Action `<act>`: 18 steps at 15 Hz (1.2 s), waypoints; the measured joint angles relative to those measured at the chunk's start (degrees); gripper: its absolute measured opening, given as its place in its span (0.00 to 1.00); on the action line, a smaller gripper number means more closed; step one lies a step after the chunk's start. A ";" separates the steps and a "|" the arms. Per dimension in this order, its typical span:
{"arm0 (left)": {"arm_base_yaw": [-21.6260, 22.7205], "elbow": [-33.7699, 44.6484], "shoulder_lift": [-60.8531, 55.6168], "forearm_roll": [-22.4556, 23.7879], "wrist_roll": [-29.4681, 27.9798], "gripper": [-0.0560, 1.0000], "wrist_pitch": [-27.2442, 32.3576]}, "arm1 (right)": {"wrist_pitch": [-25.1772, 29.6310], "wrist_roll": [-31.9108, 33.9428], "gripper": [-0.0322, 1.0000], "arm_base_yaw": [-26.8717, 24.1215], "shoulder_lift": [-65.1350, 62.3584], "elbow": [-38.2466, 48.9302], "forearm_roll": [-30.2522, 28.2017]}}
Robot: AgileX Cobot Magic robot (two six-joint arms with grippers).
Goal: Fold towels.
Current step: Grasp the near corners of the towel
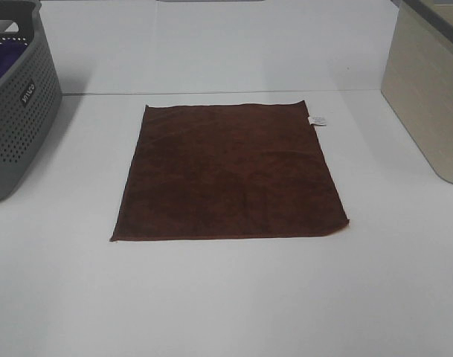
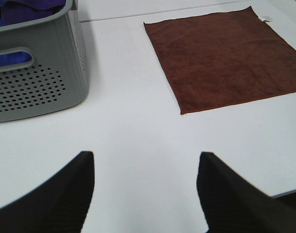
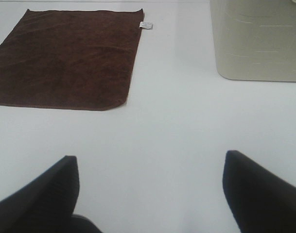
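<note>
Brown terry towel (image 1: 230, 172) lies spread flat in 1 layer at the middle of the white table (image 1: 226, 305), small white tag (image 1: 317, 120) at its far right corner. I judge no fold made yet; all folding is left. My left gripper (image 2: 145, 194) and right gripper (image 3: 150, 194) both stand spread and empty over bare table, apart from the towel. Tag print is too small to read. Grey basket (image 1: 18, 126) at left, holding purple cloth (image 1: 1, 63), bears white lettering (image 1: 27, 92) I cannot make out. Beige bin (image 1: 431, 97) at right shows none.
</note>
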 joint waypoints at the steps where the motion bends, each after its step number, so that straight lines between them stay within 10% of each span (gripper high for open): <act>1: 0.00 0.00 0.00 0.00 0.00 0.62 0.00 | 0.00 0.00 0.77 0.00 0.00 0.00 0.00; 18: 0.00 0.00 0.00 0.00 0.00 0.62 0.00 | 0.00 0.00 0.77 0.00 0.00 0.00 0.00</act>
